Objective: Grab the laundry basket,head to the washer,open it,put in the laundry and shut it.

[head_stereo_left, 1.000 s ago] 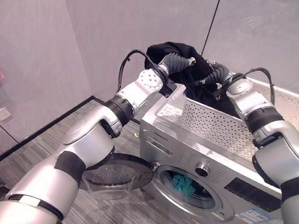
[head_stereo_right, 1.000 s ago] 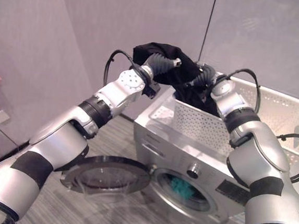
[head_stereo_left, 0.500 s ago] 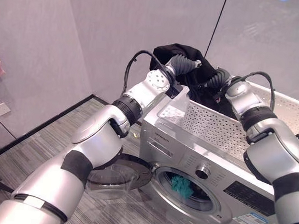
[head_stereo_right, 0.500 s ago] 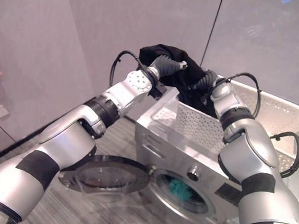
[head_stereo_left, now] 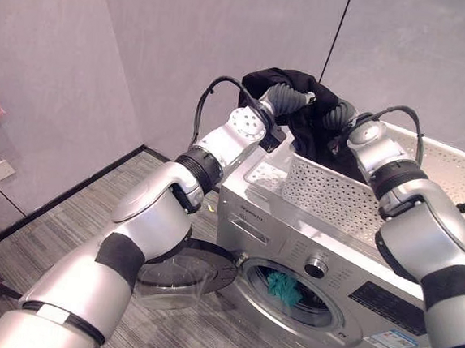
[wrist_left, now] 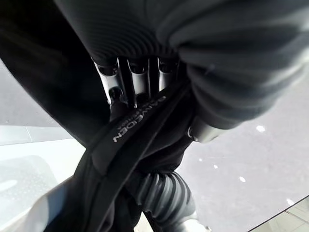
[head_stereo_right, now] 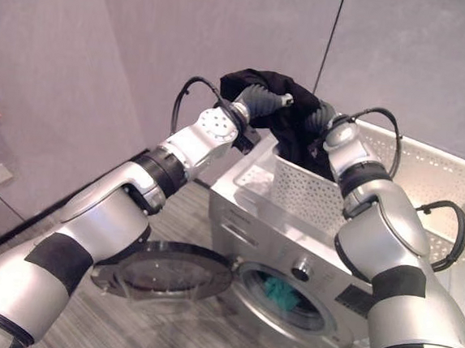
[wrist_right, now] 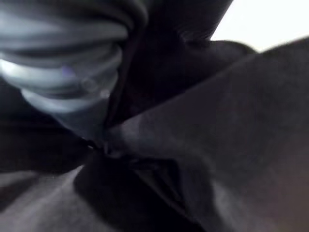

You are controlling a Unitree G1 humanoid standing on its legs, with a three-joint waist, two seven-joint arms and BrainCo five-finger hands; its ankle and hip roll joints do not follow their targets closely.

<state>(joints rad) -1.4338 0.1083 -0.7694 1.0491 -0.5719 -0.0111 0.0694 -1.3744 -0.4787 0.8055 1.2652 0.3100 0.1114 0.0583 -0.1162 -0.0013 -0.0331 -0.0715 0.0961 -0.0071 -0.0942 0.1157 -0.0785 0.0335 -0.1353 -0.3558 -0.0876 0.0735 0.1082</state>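
Black garment [head_stereo_left: 303, 107] is raised above the left end of the white laundry basket [head_stereo_left: 452, 173], which sits on the washer [head_stereo_left: 291, 244]. Left robot hand [wrist_left: 140, 96] apparently curls into the cloth; right robot hand [head_stereo_left: 341, 117] is buried in it, grip unreadable. Washer door [head_stereo_left: 179, 271] hangs open, teal item [head_stereo_left: 283, 288] inside.

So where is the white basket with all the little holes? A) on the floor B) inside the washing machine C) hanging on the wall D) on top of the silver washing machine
D: the white perforated plastic basket sits on top of the silver front-loading washing machine, above its open round door.
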